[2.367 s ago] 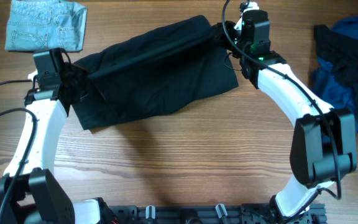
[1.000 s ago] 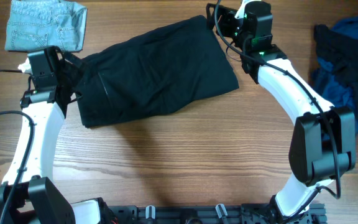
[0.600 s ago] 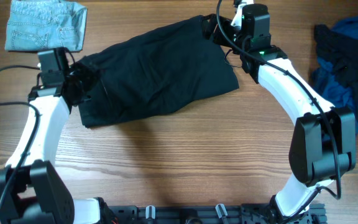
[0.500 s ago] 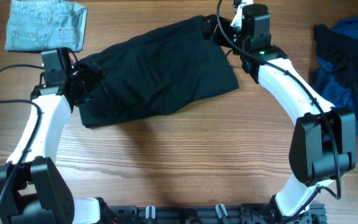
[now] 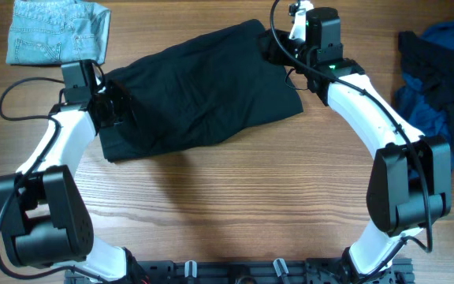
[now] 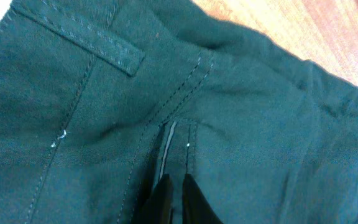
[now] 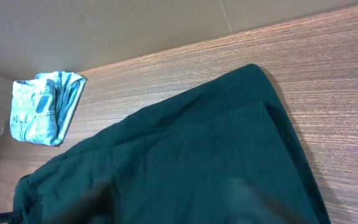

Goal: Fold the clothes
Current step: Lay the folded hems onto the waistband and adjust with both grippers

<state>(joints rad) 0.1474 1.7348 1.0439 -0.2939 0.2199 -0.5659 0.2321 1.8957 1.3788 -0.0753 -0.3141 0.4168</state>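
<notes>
- Across the upper middle of a wooden table, seen from overhead, a black garment lies spread out flat. It slants from lower left to upper right.
- At the garment's left end, the left gripper is above the cloth. In its wrist view the two dark fingertips sit very close together over a stitched seam, near a belt loop. They appear to be closed on nothing, though the close, dim view makes this uncertain.
- At the garment's upper right corner is the right gripper. Its wrist view looks along the dark cloth, and its fingers are not clearly visible, so I cannot tell how wide they are.
- Folded light-blue jeans rest at the top left corner, apart from the garment.
- A heap of dark blue clothes sits at the right edge.
</notes>
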